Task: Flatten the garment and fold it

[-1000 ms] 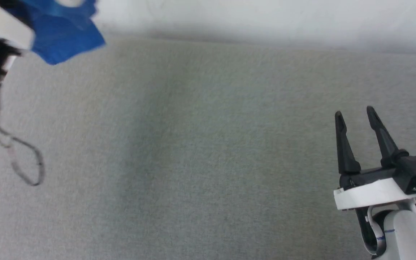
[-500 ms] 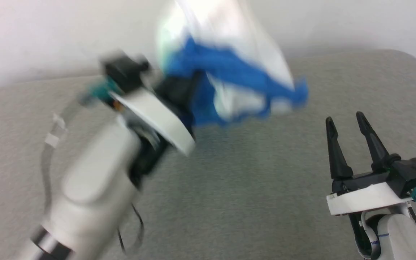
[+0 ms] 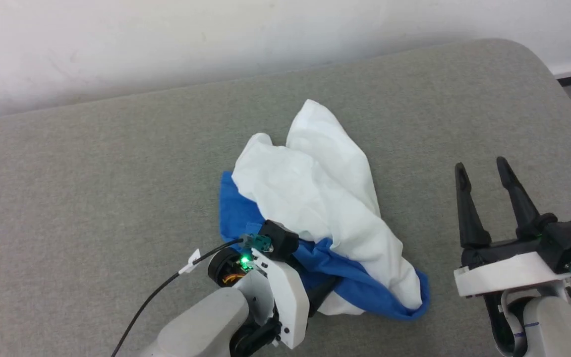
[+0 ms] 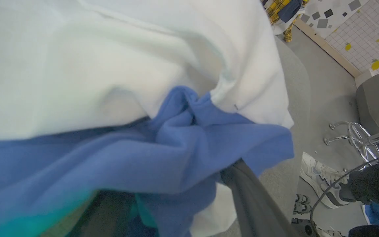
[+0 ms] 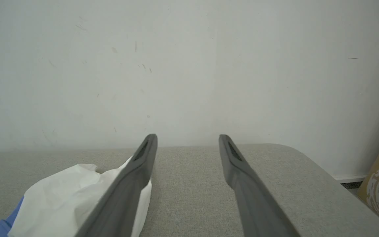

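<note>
One crumpled garment (image 3: 315, 198) on the cushion (image 3: 92, 188)

It lies bunched near the middle, white on top, blue spilling out underneath and toward me. My left gripper (image 3: 321, 293) is pushed into the near edge. Blue cloth drapes over its fingers (image 4: 252, 204), but they are apart, not pinching. My right gripper (image 3: 482, 165) hovers to the right of the heap, spread wide, empty, clear of the cloth

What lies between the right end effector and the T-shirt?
Bare grey padded surface, as the head view shows; the right end effector stands apart from the crumpled T-shirt.
</note>
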{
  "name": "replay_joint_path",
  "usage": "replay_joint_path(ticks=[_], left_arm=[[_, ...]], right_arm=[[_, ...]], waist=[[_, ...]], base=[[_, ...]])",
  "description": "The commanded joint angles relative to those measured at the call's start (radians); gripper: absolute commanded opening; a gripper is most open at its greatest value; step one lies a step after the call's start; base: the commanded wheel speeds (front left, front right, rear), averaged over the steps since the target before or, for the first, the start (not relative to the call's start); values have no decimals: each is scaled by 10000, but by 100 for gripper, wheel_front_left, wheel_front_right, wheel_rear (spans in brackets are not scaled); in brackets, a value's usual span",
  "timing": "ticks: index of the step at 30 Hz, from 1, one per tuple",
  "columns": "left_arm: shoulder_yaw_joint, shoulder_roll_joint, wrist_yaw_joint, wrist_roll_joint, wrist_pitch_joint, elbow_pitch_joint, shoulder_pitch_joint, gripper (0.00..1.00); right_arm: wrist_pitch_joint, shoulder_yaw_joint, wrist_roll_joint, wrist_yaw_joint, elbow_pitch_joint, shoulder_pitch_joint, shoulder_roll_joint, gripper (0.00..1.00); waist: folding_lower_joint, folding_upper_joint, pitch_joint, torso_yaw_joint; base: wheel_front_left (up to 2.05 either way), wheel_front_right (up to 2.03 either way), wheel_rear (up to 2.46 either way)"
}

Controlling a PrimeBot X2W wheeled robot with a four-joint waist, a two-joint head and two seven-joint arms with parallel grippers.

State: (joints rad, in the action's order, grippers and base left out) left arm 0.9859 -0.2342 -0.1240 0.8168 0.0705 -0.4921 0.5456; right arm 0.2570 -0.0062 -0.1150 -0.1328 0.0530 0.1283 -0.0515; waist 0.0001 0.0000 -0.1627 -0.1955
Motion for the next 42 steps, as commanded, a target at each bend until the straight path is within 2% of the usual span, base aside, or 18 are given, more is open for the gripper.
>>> replay_joint_path(ticks=[1, 7, 9, 17, 21, 25, 28, 32, 35, 38, 42], left_arm=[[42, -88, -64, 39, -114, -47, 59, 100], [-424, -476, -27, 202, -1004, 414, 108, 100], [-748, -741, 143, 293, -1315, 717, 51, 100], [-2554, -2075, 1722, 34, -3131, 2355, -732, 100], [-3428, -2252, 2546, -540, -3307, 3270, -1762, 100], [-4923, -1862, 3128, -1620, -3317, 4359, -3195, 100], [-5922, -1383, 3202, -2300, -3319, 4855, -4318, 100], [-6942, -686, 2945, -2975, -3320, 5060, -5570, 100], [-7182, -362, 2602, -3415, -3321, 4802, -6131, 100], [-7131, -291, 2308, -4032, -3321, 4382, -6274, 100], [-7393, 58, 2030, -4267, -3321, 4176, -6285, 100]], right_arm=[[47, -30, 37, 21, 57, -122, 13, 100], [47, -85, 279, 21, 242, -379, 13, 100], [47, -128, 375, 21, 292, -506, 13, 100], [47, -337, 679, 21, 259, -1004, 13, 100], [47, -368, 768, 21, 233, -1246, 13, 100], [47, -426, 713, 21, 182, -1432, 13, 100], [47, -378, 623, 21, 153, -1558, 13, 100], [47, -289, 472, 21, 175, -1706, 13, 100], [47, -269, 371, 21, 210, -1818, 13, 100], [47, -203, 321, 21, 233, -1905, 13, 100], [47, -122, 282, 21, 237, -1905, 13, 100]], waist=[[-1, 0, 269, 363], [-1, 0, 1039, 1099], [-1, 0, 1297, 1322], [-1, 0, 1853, 1941], [-1, 0, 1909, 2055], [-1, 0, 1882, 2104], [-1, 0, 1860, 2089], [-1, 0, 1852, 2093], [-1, 0, 1861, 2151], [-1, 0, 1872, 2221], [-1, 0, 1875, 2241]], base=[[0, 0, 0], [0, 0, 0], [0, 0, 0], [0, 0, 0], [0, 0, 0], [0, 0, 0], [0, 0, 0], [0, 0, 0], [0, 0, 0], [0, 0, 0], [0, 0, 0]])
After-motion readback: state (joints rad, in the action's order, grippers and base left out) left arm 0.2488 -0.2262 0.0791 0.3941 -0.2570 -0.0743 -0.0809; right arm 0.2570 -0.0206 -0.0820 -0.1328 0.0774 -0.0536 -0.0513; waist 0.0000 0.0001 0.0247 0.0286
